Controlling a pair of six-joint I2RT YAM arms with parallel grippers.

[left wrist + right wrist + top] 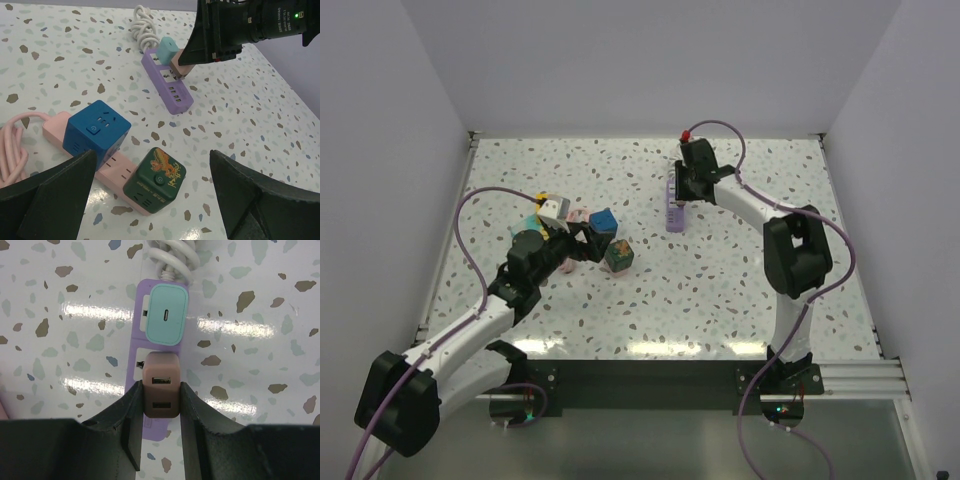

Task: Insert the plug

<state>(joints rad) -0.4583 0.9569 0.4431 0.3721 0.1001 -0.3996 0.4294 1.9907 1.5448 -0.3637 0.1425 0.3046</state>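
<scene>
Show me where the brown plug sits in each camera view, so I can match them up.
Right wrist: brown plug at centre, between the fingers of the right gripper, on the purple power strip.
Left wrist: upper centre, under that gripper, beside the teal charger.
Top external: cannot make it out; the gripper covers it.
Shared landmark: the purple power strip.

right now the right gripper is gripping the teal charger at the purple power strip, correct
No. The right gripper is shut on the brown charger, not the teal charger, which sits untouched beside it on the purple power strip. The right wrist view shows this.
</scene>
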